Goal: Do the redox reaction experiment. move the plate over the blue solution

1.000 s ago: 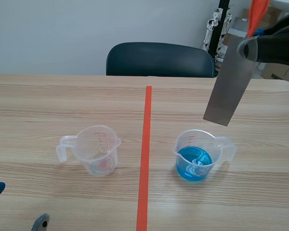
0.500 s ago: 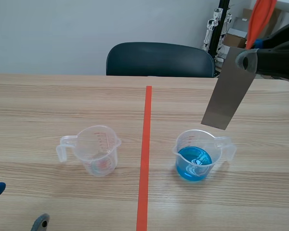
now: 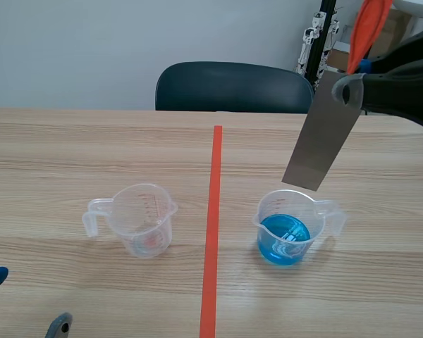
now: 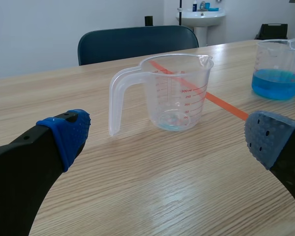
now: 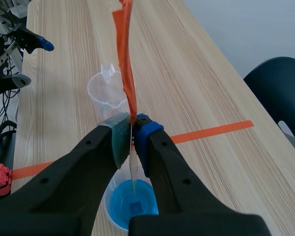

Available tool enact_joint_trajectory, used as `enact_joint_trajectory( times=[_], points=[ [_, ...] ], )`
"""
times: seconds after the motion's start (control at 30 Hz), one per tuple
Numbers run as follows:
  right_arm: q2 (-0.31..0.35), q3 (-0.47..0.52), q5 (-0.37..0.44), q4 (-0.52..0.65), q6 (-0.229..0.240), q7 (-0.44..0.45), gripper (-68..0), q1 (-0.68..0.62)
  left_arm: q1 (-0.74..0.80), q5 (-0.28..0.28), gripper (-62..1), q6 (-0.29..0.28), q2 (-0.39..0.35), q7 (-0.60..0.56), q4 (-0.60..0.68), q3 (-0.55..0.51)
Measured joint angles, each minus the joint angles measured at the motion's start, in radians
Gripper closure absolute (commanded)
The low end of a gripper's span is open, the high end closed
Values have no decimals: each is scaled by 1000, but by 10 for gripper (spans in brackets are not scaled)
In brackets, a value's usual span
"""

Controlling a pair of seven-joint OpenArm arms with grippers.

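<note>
Right arm: raised, entering high from the right of the scene view. The right gripper (image 3: 350,86) is closed on the upper end of the plate (image 3: 319,137), one pad pressed to each face. An orange strip (image 3: 367,28) stands up out of the grip.

Plate: held in the air, tilted, its lower end leaning toward the tape line (image 3: 213,232). The lower edge is held above the far rim of the beaker (image 3: 299,211), not touching it. In the right wrist view the plate is seen edge-on between the fingers, over the blue solution (image 5: 132,204).

Left arm: kept low at the near left of the table (image 3: 56,155). The left gripper (image 4: 169,137) is spread wide with nothing held; the empty beaker (image 4: 174,91) is ahead of it.

Change against 1.0 s ago: the plate is shifted slightly toward the tape line. Both beakers and the left gripper are unchanged
</note>
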Motion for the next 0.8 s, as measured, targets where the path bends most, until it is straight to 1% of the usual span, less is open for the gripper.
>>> enact_joint_trajectory(
  times=[0.07,0.1,0.2,0.3,0.63,0.73,0.8],
  points=[
    [0,0,7,0,0,-4,-6,0,0,0,-623,0,0,0,0,0],
    [0,0,27,0,0,-16,-6,0,0,0,-623,0,0,0,0,0],
    [0,0,31,0,0,-18,-6,0,0,0,-623,0,0,0,0,0],
    [0,0,54,0,0,-23,-6,-8,0,0,-623,0,0,0,0,0],
    [0,0,53,0,0,-30,-6,-19,0,0,-623,0,0,0,0,0],
    [0,0,54,0,0,-2,-6,-18,0,0,-623,0,0,0,0,0],
    [-2,0,92,3,0,11,-6,-14,0,0,-623,0,0,0,0,0]
  ],
)
